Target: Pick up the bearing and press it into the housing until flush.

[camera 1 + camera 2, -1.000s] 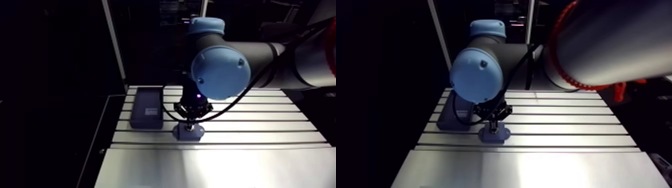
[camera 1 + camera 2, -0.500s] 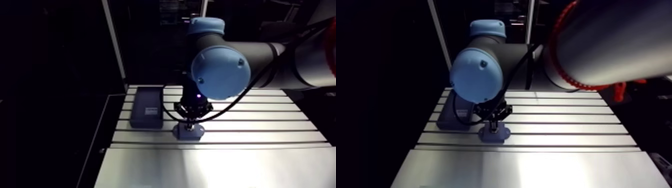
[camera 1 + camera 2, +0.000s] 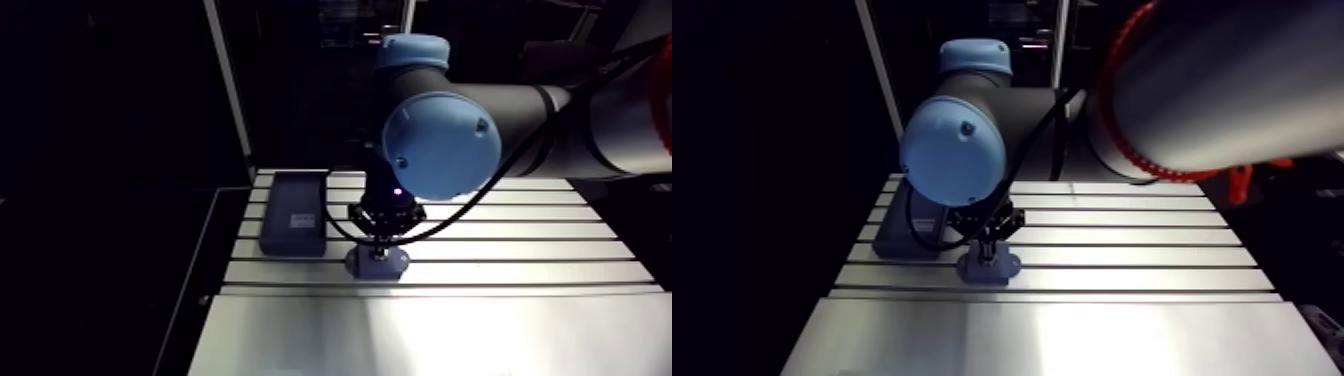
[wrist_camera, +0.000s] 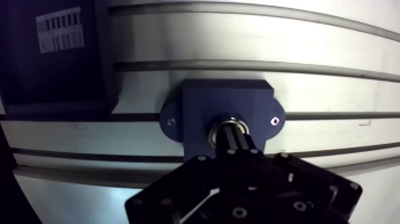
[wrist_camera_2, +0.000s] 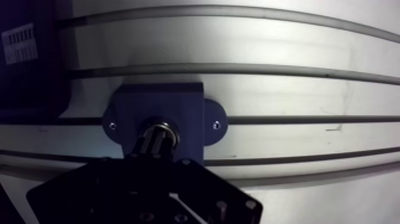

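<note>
Bearing (image 4: pixel 230 122): sits in the round hole in the middle of the housing. It shows as a bright metal ring around the gripper's tips.

Box (image 3: pixel 293 228): dark, with a white label. It lies flat on the table to the left of the housing, near it but apart, and plays no part in the work right now.

Housing (image 4: pixel 226 101): a blue block with a small ear on each side and a screw in each ear. It lies flat on the table across one of the slots.

Gripper (image 4: pixel 233 138): stands straight over the housing. Its two fingers (image 4: pixel 238 146) are pressed together with no gap showing, and their tips rest on the middle of the bearing.

Table (image 4: pixel 333 59): bare slotted metal to the right of the housing.

Change: almost none. In the arm view the gripper, housing and box all stand where they did just before. The arm is holding its place over the housing, not travelling.

Meaning: the carrying seems done and the pressing looks at or near its end. The ring appears about level with the housing's top face, but the fingers hide part of it, so whether it is flush cannot be confirmed.

Next: probably a straight lift off the housing, so the seated ring is not dragged.
</note>
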Motion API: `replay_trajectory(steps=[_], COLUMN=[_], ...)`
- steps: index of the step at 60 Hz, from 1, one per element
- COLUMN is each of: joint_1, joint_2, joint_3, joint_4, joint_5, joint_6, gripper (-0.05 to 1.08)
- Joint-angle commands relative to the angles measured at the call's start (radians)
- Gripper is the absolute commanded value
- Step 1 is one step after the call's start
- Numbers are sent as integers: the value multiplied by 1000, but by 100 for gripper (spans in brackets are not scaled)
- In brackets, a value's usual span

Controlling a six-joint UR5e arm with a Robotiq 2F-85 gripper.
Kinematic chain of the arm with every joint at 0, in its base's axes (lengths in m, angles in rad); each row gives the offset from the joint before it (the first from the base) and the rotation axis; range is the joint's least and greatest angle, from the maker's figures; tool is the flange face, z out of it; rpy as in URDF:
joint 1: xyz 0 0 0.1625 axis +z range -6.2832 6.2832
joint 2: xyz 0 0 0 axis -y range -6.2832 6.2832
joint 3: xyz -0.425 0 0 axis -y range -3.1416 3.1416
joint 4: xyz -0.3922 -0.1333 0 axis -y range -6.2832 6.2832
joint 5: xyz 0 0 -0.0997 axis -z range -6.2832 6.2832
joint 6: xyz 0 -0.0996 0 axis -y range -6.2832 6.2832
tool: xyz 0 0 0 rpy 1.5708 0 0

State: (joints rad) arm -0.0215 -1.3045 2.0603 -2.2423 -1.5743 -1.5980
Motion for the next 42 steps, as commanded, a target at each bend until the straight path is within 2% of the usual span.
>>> replay_trajectory(steps=[1,42], joint_1=[0,2], joint_2=[3,1], joint_3=[1,4], joint_4=[-12,-12], joint_5=[1,4], joint_6=[-1,-3], gripper=[107,107])
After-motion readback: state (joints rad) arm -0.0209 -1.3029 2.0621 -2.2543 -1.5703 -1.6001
